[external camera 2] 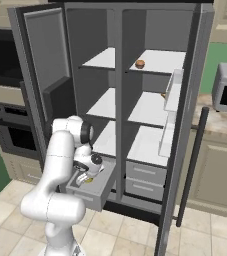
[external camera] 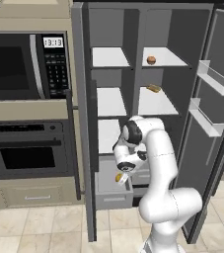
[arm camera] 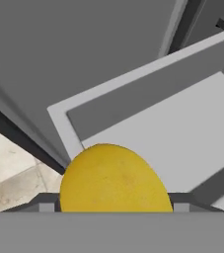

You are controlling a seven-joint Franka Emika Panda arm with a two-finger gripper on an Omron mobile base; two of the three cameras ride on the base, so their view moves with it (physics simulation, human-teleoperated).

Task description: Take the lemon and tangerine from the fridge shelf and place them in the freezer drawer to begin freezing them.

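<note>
Claw: we see the claw (external camera: 120, 177) low over the pulled-out freezer drawer (external camera: 113, 199), clenched on the lemon (external camera: 119, 177); in the hand view the fruit (arm camera: 114, 180) sits between the two dark tips, hiding most of them.
Lemon: yellow, held above the open drawer (we cannot tell whether it touches the drawer floor). In the right base view it shows as a small yellow spot (external camera 2: 88, 180) just under the claw (external camera 2: 86, 178).
Freezer drawer: grey, deep, drawn out at the foot of the fridge's left side, its pale handle on the front face. Its rim (external camera 2: 97, 186) juts toward the tiled floor (external camera: 44, 222); the hand view looks down into its pale grey inside (arm camera: 182, 133).
Tangerine: we find the tangerine (external camera: 151, 60) on the top right shelf of the fridge (external camera: 165, 57), well apart from the claw; also seen from the right base view (external camera 2: 140, 64).
Other food: a tan-brown elongated item (external camera: 154, 88) lies on the shelf below the tangerine.
Fridge: both doors swung wide, white shelves inside, two shallower grey drawers (external camera 2: 145, 180) at lower right.
Surroundings: microwave (external camera: 24, 64) and oven (external camera: 27, 153) stand left of the fridge.
</note>
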